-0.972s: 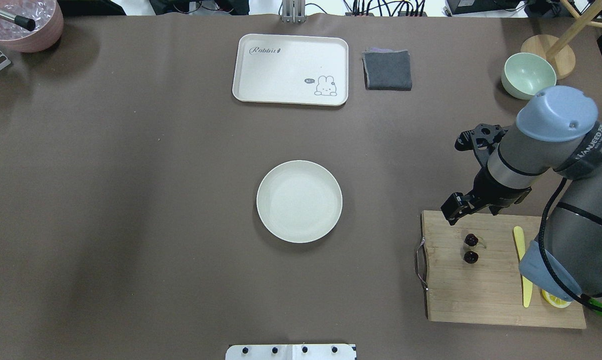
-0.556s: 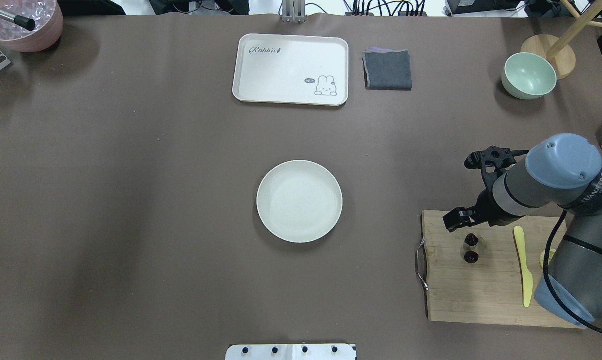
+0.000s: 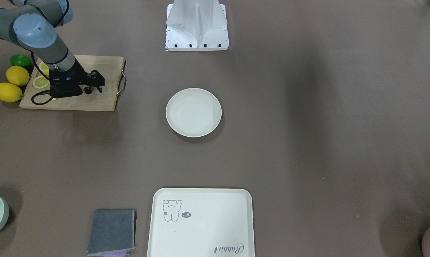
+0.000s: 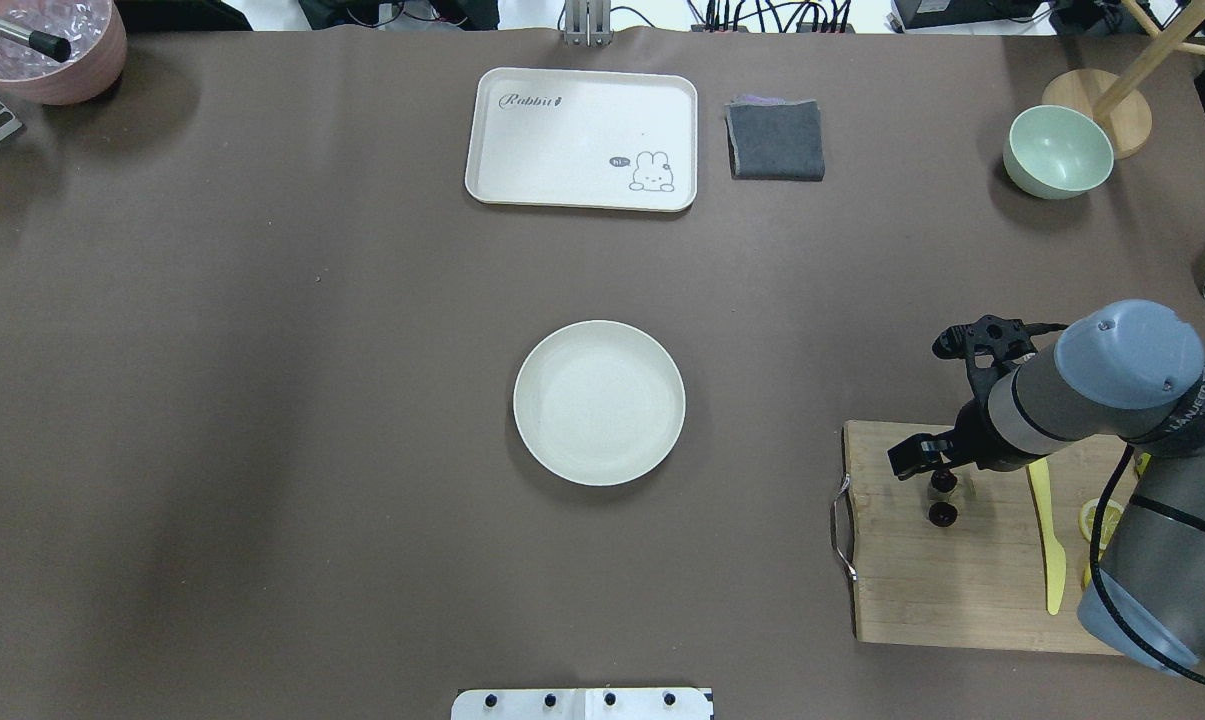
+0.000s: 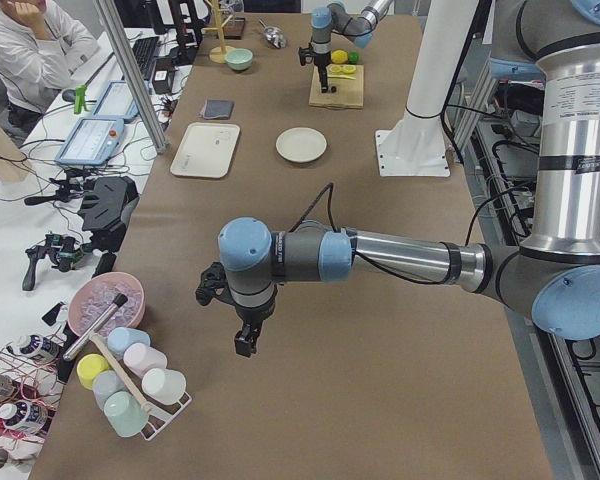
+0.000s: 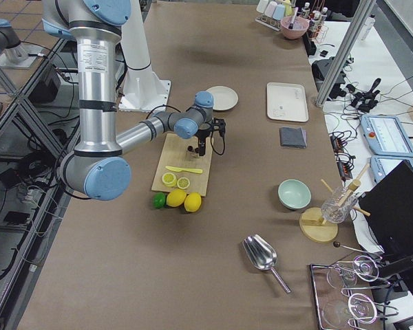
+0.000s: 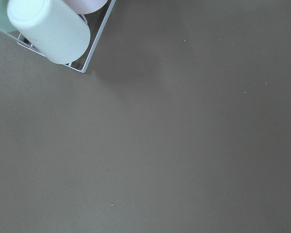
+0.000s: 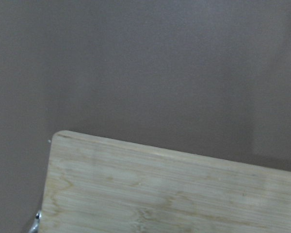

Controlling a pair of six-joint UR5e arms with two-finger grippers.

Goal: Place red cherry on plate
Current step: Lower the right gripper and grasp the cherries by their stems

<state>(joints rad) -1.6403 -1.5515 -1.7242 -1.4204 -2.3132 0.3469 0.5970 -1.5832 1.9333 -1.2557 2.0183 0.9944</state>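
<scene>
The red cherry (image 4: 942, 514) is a pair of tiny dark glossy fruits on the wooden cutting board (image 4: 962, 590) at the table's right. My right gripper (image 4: 924, 462) points down at the board's far part, right over the farther cherry of the pair (image 4: 944, 483); its jaws look open and hold nothing. In the front-facing view a cherry (image 3: 88, 91) shows just below the gripper (image 3: 93, 86). The cream-white plate (image 4: 599, 403) lies bare at the table's middle, well to the left of the board. My left gripper (image 5: 242, 343) hangs over the table's far left end; it is empty, but I cannot tell whether it is open or closed.
On the board lie a yellow knife (image 4: 1047, 530) and lemon slices (image 4: 1097, 520); whole lemons (image 3: 8, 92) sit beside it. A rabbit tray (image 4: 582, 138), grey cloth (image 4: 775, 140) and green bowl (image 4: 1057, 150) line the far edge. A cup rack (image 7: 53, 29) stands near the left gripper.
The right arm has swung toward the near side and lowered, bringing its gripper from the board's far edge down over the farther cherry. The cherries and plate have not moved.
</scene>
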